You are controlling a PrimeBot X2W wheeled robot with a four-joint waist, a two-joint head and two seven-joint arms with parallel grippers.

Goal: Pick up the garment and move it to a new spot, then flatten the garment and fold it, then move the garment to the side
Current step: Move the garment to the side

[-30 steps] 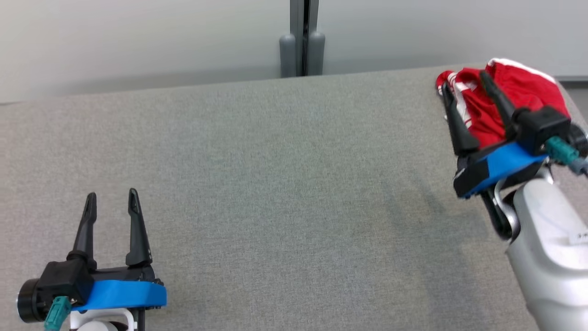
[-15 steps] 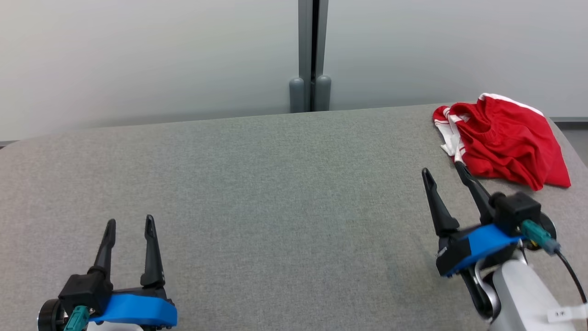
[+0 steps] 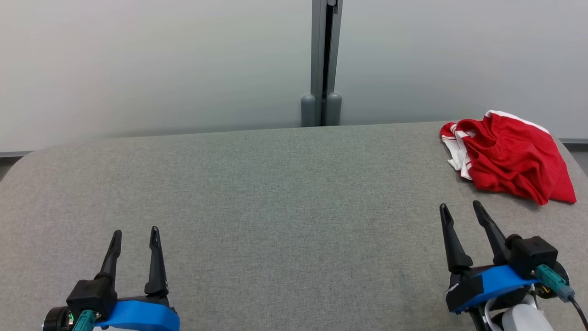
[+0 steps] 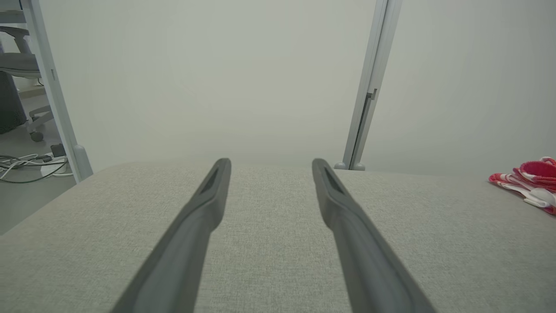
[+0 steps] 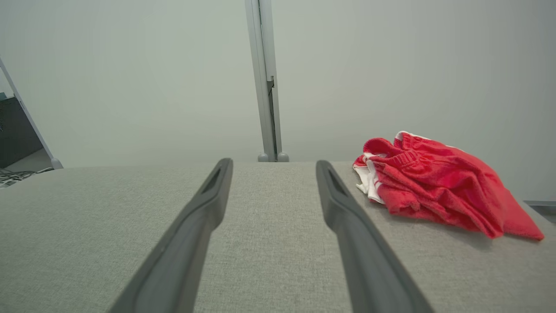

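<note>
The garment (image 3: 510, 156) is a red cloth with white stripes, folded into a rumpled bundle at the far right of the grey table (image 3: 275, 193). The right wrist view has the garment (image 5: 434, 182) ahead and to the right, and the left wrist view catches an edge of the garment (image 4: 530, 182) at the far right. My right gripper (image 3: 460, 210) stands open and empty near the front right, a short way in front of the bundle and apart from it. At the front left my left gripper (image 3: 136, 234) is open with nothing between its fingers.
A pale partition wall with a grey post (image 3: 324, 64) runs behind the table. The table's far right corner and right edge lie close to the bundle. Past the table's left, cables (image 4: 26, 163) lie on the floor by a chair base.
My right gripper has drawn back from the garment toward the front right, leaving the bundle lying on the table. The head camera has tilted up, so the whole picture sits lower.
</note>
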